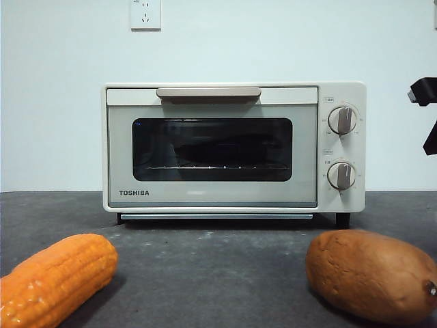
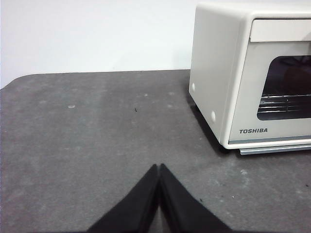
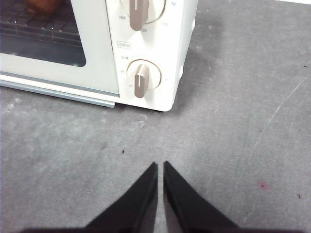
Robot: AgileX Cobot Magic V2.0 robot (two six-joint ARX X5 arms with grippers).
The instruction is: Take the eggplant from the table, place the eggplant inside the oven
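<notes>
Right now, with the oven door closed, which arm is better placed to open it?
Probably the right. The right gripper hangs shut close before the oven on its knob side. The left gripper, also shut, sits farther off by the other corner. The handle is central, so the margin is small.

The cream-white boxy oven (image 1: pixel 232 147) looks smooth, its dark window glossy glass; the dark grey speckled desk (image 2: pixel 97 136) is matt and slightly rough.

Cream Toshiba oven (image 1: pixel 233 147) stands shut on the dark grey table (image 1: pixel 218 266).
Eggplant is dimly visible inside the oven.
</notes>
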